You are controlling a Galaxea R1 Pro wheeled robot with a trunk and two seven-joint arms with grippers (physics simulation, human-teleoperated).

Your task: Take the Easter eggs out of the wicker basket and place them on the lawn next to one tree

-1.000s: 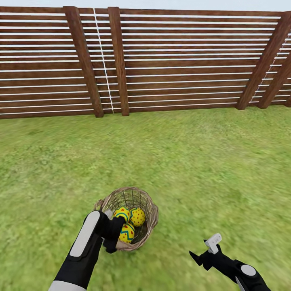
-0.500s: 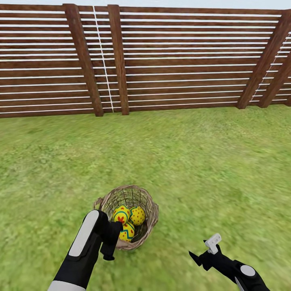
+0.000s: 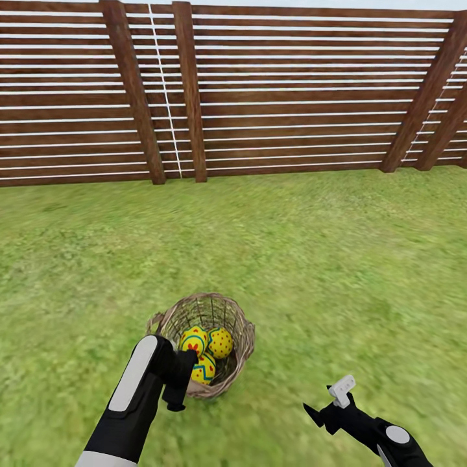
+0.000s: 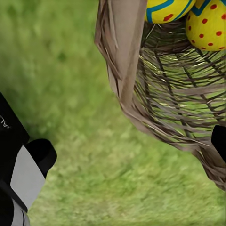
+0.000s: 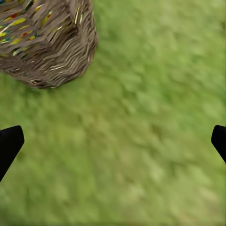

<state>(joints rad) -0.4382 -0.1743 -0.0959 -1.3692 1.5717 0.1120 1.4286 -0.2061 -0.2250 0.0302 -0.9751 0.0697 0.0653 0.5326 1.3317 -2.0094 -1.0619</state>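
Mottled green lawn (image 3: pixel 311 259) before brown slat fence (image 3: pixel 292 97). Round brown-tan wicker basket (image 3: pixel 237 324) holds three yellow zigzag eggs (image 3: pixel 207 350). Your left gripper (image 3: pixel 176 383) at near rim, fingers spread, empty; right gripper (image 3: pixel 327 402) released, apart. You risk snagging rim, tipping basket, eggs rolling.

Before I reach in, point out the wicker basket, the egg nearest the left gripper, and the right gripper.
wicker basket (image 3: pixel 241 329): head view, on its woven right rim.
nearest egg (image 3: pixel 205 370): head view, on its yellow shell with the blue zigzag.
right gripper (image 3: pixel 329 400): head view, midway between its fingertips.
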